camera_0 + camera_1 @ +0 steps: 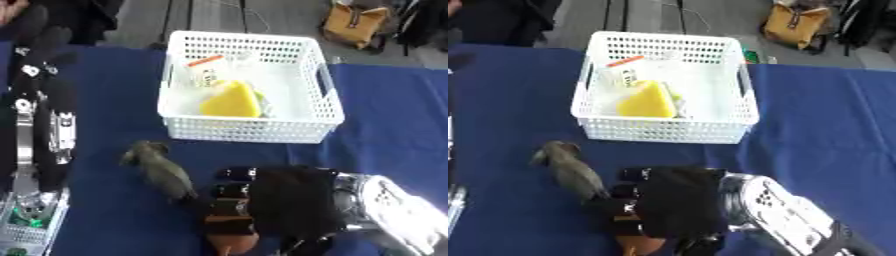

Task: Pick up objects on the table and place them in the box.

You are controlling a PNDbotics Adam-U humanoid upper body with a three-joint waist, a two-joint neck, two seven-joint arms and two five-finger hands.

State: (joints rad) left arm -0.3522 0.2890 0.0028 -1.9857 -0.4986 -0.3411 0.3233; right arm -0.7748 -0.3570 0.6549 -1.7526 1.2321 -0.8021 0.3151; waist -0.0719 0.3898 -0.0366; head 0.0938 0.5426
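The grey toy (159, 171) lay on the blue table (385, 130), just left of the right hand (289, 207), slanting toward the lower middle. That hand's fingers curled over something brown (232, 240). The white box (324, 107) sat above.

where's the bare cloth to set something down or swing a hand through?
Free: blue cloth right of the white basket, above the right hand, and the strip between the basket and the left arm. Crowded: front centre, where the grey toy lies beside the right hand, with a brown object under its fingers.
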